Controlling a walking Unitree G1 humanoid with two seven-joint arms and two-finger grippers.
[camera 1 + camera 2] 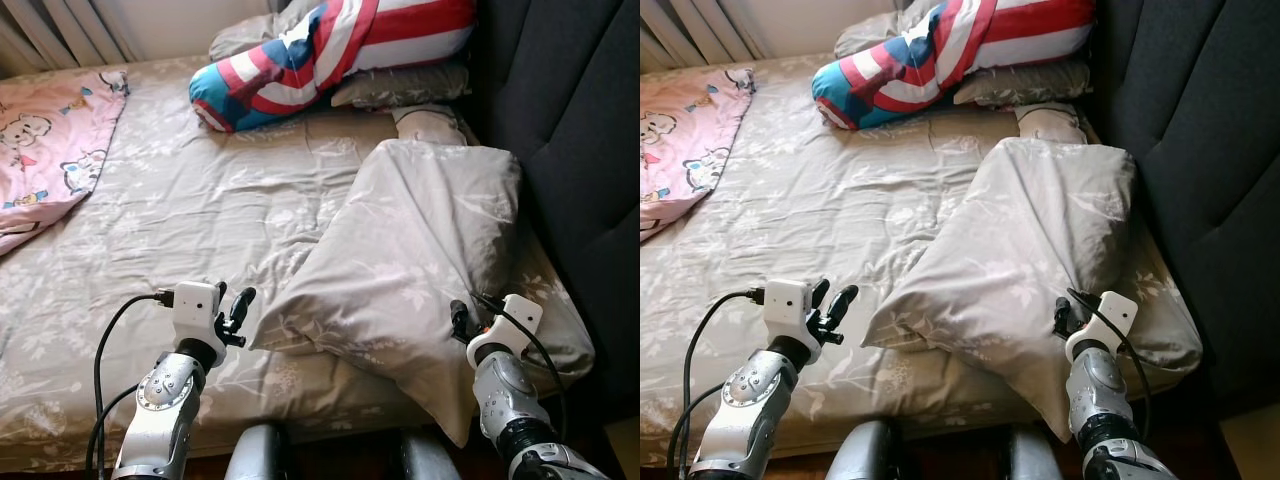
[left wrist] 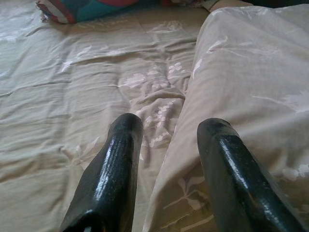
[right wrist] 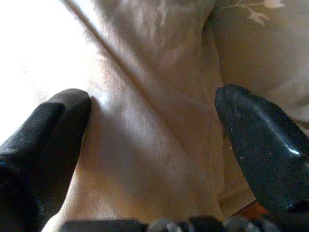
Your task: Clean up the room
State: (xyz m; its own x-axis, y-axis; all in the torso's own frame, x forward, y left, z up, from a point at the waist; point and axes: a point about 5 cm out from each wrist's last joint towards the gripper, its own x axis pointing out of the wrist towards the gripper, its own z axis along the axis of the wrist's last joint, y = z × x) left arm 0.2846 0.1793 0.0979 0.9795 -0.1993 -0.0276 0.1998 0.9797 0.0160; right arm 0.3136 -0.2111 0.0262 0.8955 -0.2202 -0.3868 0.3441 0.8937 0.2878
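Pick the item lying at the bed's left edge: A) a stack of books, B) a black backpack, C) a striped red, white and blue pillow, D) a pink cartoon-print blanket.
D: the pink blanket with cartoon figures lies on the left edge of the bed, while the striped pillow rests by the headboard.

Both arms are silver metal with rounded, ribbed joint housings, and each wrist carries a white, boxy camera module with a small dark lens spot. A black cable loops out from the left module and runs down along the left arm, while a thinner black cable with a touch of orange at its base curves over the right module. The left end effector (image 1: 238,312) and the right end effector (image 3: 154,145) each have two long, glossy black fingers (image 2: 116,169) with rounded tips.
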